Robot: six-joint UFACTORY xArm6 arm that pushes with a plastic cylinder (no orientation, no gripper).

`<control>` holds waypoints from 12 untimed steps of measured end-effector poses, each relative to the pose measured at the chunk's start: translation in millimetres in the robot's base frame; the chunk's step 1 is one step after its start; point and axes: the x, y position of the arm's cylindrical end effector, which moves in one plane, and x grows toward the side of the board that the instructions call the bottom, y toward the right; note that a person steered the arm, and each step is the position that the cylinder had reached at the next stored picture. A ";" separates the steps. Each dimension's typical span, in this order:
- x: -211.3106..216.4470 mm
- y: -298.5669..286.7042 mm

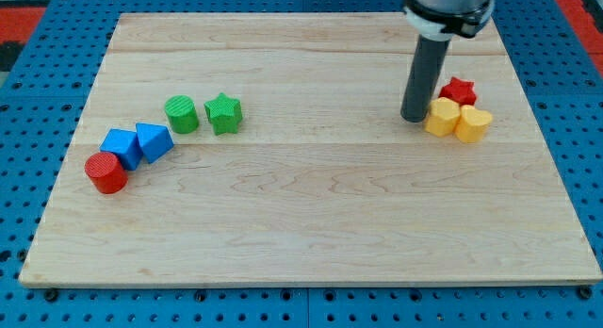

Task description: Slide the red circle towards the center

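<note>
The red circle [106, 172] lies at the view's left on the wooden board [311, 224], touching a blue block [122, 146]. A blue triangular block [154, 139] sits just right of that one. My tip [414, 117] rests on the board at the view's upper right, far from the red circle, right beside the left edge of a yellow block [442, 116].
A green circle [181, 113] and a green star [224, 112] sit above the blue blocks. A red star [458, 90] and a second yellow block [473, 123] cluster at the upper right next to my tip. Blue pegboard surrounds the board.
</note>
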 end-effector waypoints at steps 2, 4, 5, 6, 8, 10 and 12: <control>152.6 -226.4; 214.5 -401.8; 205.9 -428.0; 196.6 -428.3; 137.0 -427.1; 141.6 -376.5; 102.6 -348.7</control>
